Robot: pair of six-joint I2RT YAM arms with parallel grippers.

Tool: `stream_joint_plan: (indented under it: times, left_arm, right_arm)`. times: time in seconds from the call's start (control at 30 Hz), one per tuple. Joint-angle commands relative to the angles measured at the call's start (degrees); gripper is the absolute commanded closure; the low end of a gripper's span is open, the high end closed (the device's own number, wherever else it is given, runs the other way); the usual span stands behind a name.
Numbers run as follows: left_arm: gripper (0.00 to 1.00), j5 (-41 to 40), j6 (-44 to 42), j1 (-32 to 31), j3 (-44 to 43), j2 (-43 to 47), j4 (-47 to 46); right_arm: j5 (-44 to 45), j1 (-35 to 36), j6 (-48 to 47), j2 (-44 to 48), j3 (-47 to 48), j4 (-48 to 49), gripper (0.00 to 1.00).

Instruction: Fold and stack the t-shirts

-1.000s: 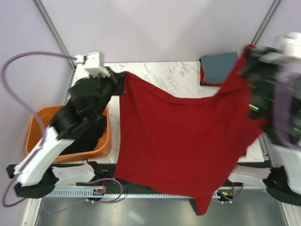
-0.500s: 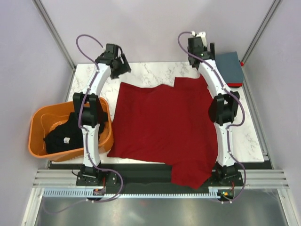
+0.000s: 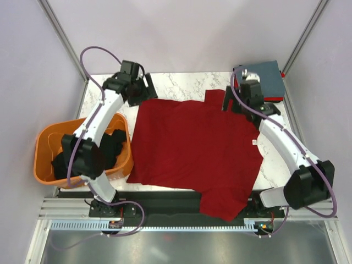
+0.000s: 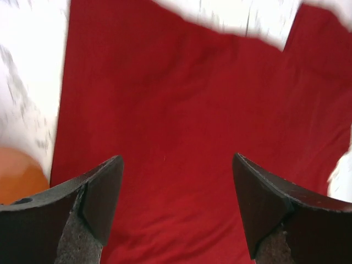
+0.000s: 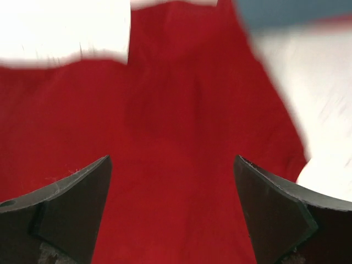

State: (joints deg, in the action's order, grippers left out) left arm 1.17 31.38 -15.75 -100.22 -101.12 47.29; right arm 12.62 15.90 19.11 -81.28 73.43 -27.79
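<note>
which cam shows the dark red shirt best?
Top external: the whole dark red shirt shows, spread flat, one part hanging over the near edge of the table. Left and right wrist views each catch only a blurred patch of its cloth.

Lab cell: aluminium frame, plain lilac walls

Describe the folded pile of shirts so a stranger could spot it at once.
Start at the marble table and look to its far right corner. A small folded pile lies there, grey-blue on top with a red edge beneath. Unlike the dark red shirt spread flat over the middle, it is squared and compact.
</note>
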Motion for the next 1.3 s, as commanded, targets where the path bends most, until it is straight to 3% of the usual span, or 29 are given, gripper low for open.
stream_joint_plan:
  times: [0.0, 0.1, 0.23, 0.43, 0.53, 0.57, 0.63, 0.73, 0.87, 1.07, 1.2, 1.23, 1.27]
  left_arm:
    - [0.14, -4.23, -0.44, -5.07, 10.64, 7.58, -0.18]
    - [0.14, -7.58, 1.49, -10.08, 20.66, 19.88, -0.27]
    - [0.25, -8.29, 3.51, -16.93, 30.86, 35.79, 0.34]
    - [0.44, -5.58, 15.08, -17.21, 53.33, 59.69, 2.72]
    - [0.70, -1.44, 19.68, -17.30, 58.20, 67.09, 2.72]
    - [0.84, 0.74, 20.12, -17.30, 60.39, 68.06, 3.24]
    - [0.98, 2.08, 21.71, -17.47, 62.68, 70.43, 5.35]
    - [0.98, -1.06, 23.20, -17.47, 63.83, 74.03, 11.58]
    - [0.98, -4.68, 26.80, -17.47, 63.93, 74.68, 13.70]
    - [0.98, -10.21, 26.29, -16.95, 61.30, 62.74, 7.39]
    - [0.98, -11.99, 12.36, -6.44, 55.41, 46.77, -0.51]
    - [0.98, -8.33, 9.35, 1.52, 52.62, 44.11, -3.05]
    - [0.98, -6.46, 6.71, 5.51, 50.85, 41.21, -8.47]
  right_arm:
    - [-11.21, 0.53, 8.30, 5.05, -12.32, 0.98, 0.02]
    - [-12.53, 1.06, 10.33, 11.91, -19.19, 1.07, 0.02]
    - [-14.73, 1.68, 11.38, 17.19, -22.36, -0.94, 0.02]
    - [-14.38, 1.94, 11.47, 20.19, -22.45, -3.32, 0.02]
    - [-14.82, 2.29, 12.26, 20.28, -22.71, -3.50, 0.02]
    - [-14.99, 2.47, 12.70, 20.28, -22.89, -3.50, 0.02]
    - [-15.08, 3.26, 13.05, 20.63, -23.50, -3.67, 0.02]
    - [-14.91, 3.87, 13.14, 21.33, -24.73, -4.02, 0.02]
    - [-14.56, 3.88, 13.58, 22.82, -26.84, -3.94, 0.02]
    - [-14.82, 3.96, 13.06, 22.74, -27.46, -4.55, 0.02]
    - [-13.68, 4.05, 11.04, 23.00, -26.41, -6.57, 0.02]
    - [-13.24, 3.96, 10.77, 23.35, -26.06, -7.36, 0.02]
    - [-13.06, 3.96, 10.59, 23.62, -25.88, -7.63, 0.02]
